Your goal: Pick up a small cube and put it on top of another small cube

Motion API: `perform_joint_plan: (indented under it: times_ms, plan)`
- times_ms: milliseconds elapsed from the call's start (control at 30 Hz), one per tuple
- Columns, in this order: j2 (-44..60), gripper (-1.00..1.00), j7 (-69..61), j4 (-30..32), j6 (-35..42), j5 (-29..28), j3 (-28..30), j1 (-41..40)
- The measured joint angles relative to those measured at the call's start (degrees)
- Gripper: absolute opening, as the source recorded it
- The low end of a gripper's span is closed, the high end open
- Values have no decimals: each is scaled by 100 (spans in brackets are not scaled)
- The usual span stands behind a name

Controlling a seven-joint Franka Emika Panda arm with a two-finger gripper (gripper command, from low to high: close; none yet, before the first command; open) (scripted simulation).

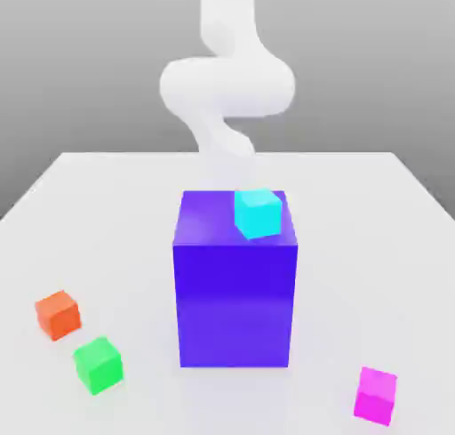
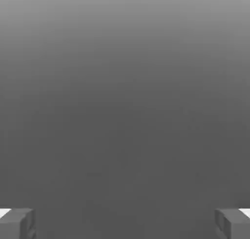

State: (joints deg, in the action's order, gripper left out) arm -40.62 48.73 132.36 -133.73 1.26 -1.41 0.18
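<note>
Had the gripper [image 2: 125, 223] spread wide apart. Saw the pink cube [image 1: 376, 396] on the table [image 1: 347, 264] toward the exterior view's right, the green cube [image 1: 99, 366] toward its left, near the orange cube [image 1: 59, 315].

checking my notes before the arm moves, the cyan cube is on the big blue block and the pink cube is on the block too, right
Not quite: the exterior view shows the pink cube on the table, not the block.

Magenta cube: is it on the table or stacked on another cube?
On the table: the magenta cube sits directly on the white tabletop, apart from the green cube.
</note>
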Motion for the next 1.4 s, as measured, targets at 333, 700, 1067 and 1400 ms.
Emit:
perform_joint_plan:
  times_ms: [333, 700, 1067, 1400]
  plan:
    - [2092, 0, 1371, 235, -787, 235, -746, 57]
    - [4411, 0, 3499, 491, -1646, -416, -1315, 461]
    - [6679, -100, 5113, 417, -2839, -1331, -700, 1361]
    - [6206, -100, 4959, 524, -2483, -1122, -855, 1254]
